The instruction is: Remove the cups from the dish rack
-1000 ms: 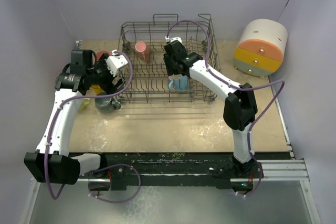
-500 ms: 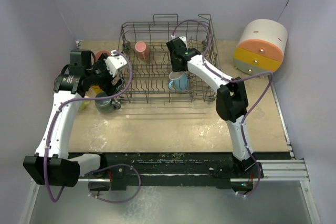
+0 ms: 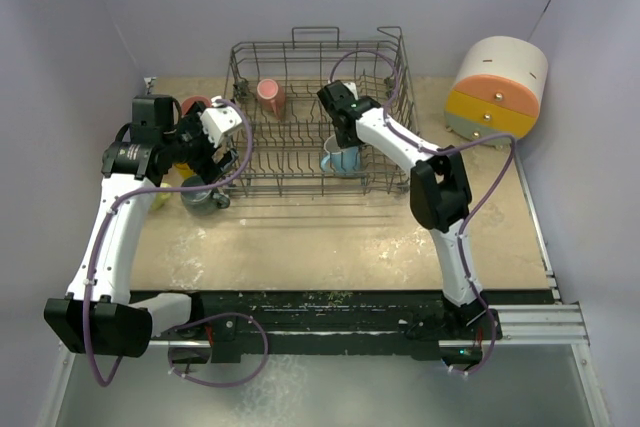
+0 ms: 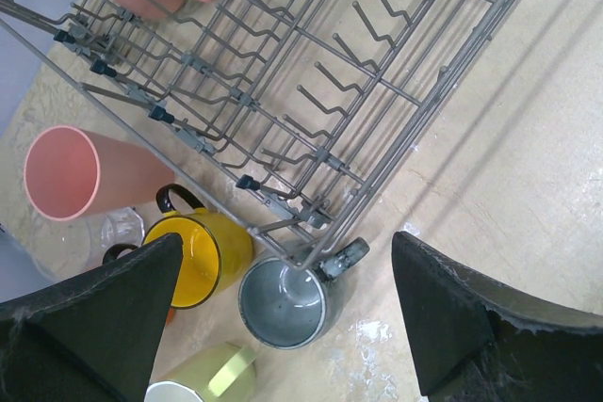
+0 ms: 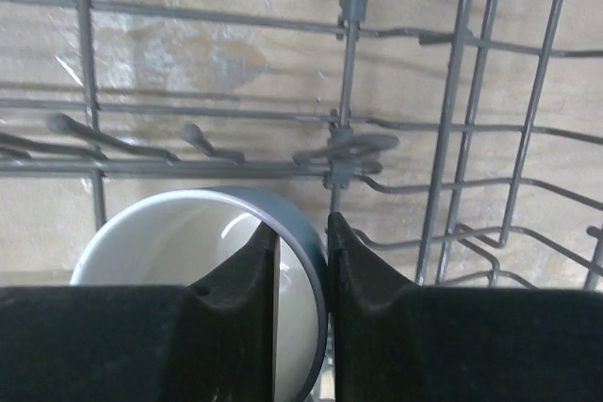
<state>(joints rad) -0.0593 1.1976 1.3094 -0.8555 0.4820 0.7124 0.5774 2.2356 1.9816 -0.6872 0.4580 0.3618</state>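
Inside the dish rack (image 3: 290,147), wrist and top views show right claw (image 5: 301,229) pinching blue cup (image 5: 160,244); left claw (image 4: 287,244) released.

In the rack (image 3: 285,142): one cup (image 3: 270,97) far left, second cup (image 3: 346,160) near right. Other cups (image 3: 203,197) bunch just left of it.

Table (image 3: 330,237) w/ rack (image 3: 290,137), cups (image 3: 205,197), box (image 3: 498,87)

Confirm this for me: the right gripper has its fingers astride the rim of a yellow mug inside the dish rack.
Wrong on the colour. The right wrist view shows the right gripper with its fingers astride the rim of a light blue mug, not a yellow one, inside the dish rack.
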